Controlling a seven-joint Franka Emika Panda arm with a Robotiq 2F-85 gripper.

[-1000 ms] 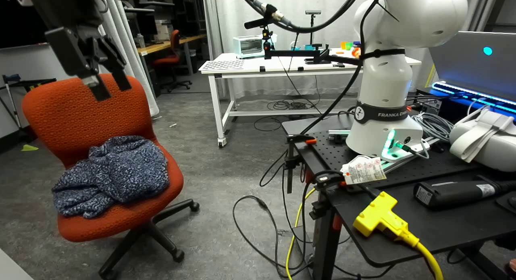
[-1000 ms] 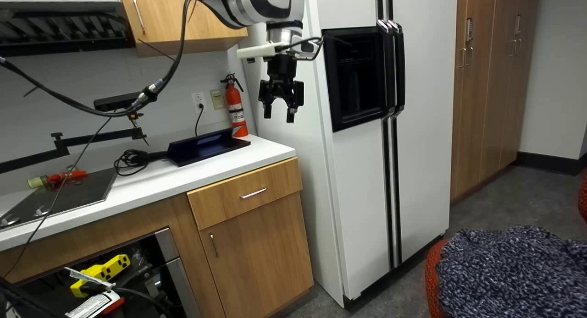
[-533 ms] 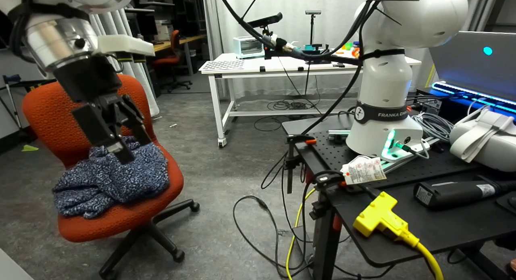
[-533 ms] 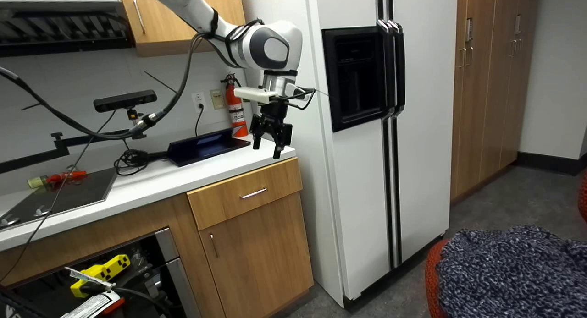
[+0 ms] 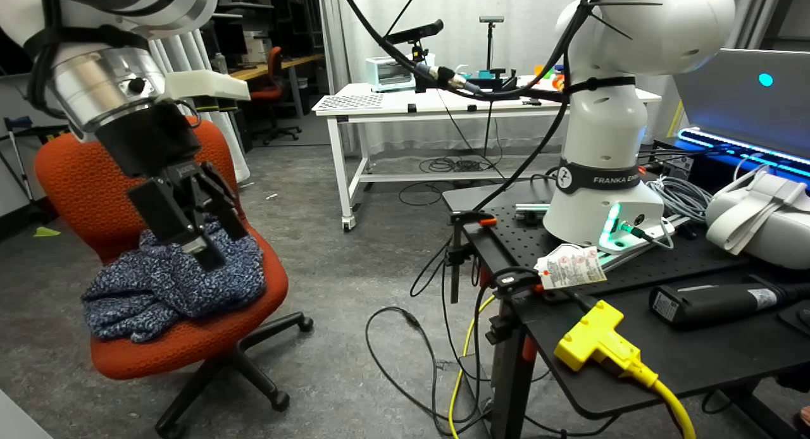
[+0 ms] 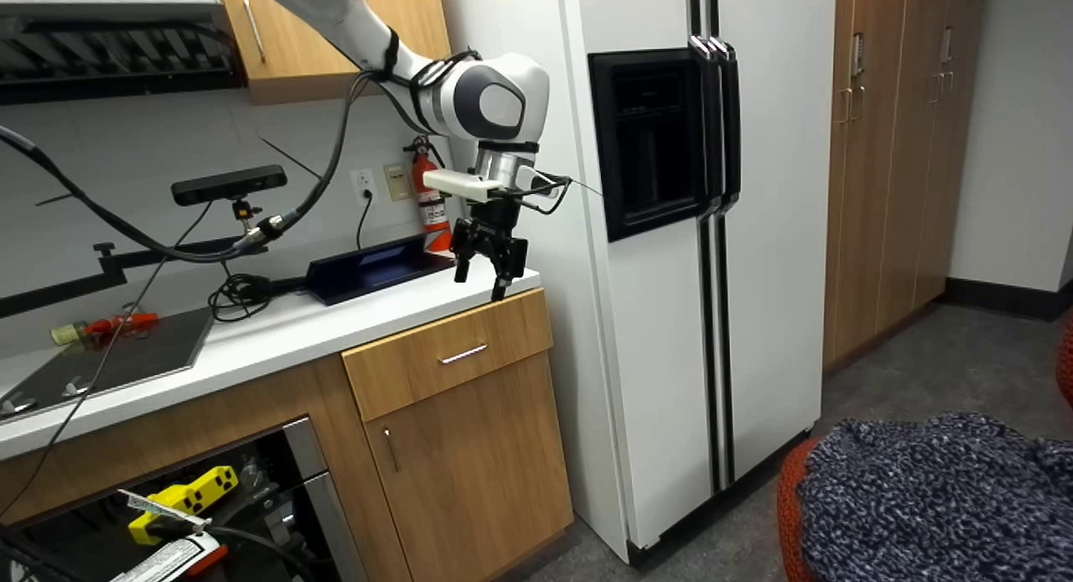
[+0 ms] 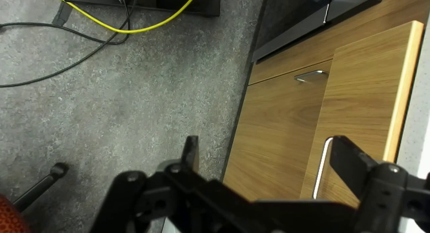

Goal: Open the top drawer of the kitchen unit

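The top drawer [image 6: 402, 376] has a wood front under the white counter, with a silver bar handle [image 6: 463, 354]. Its front seems to stand slightly proud of the cabinet; its white inside is hidden. In the wrist view the drawer front [image 7: 366, 85] is at the right, and its handle [image 7: 321, 169] shows between the fingers, close beside the right finger. My gripper [image 7: 263, 142] is open and empty, fingers wide apart. In an exterior view the gripper [image 6: 480, 282] points down, above the handle in the picture, at the counter's front edge. It also shows in an exterior view [image 5: 223, 246].
A cabinet door [image 6: 469, 456] lies below the drawer, with a white fridge [image 6: 654, 355] to its right. A dark folded device [image 6: 377, 267] and a fire extinguisher [image 6: 430, 192] stand on the counter [image 6: 402, 301]. An orange chair [image 5: 190, 350] holds a dark cloth [image 5: 183, 281].
The arm has come down from well above the counter to near the drawer's top edge. In the last half second it has moved slightly further down. The gripper stays open; the drawer looks unchanged.
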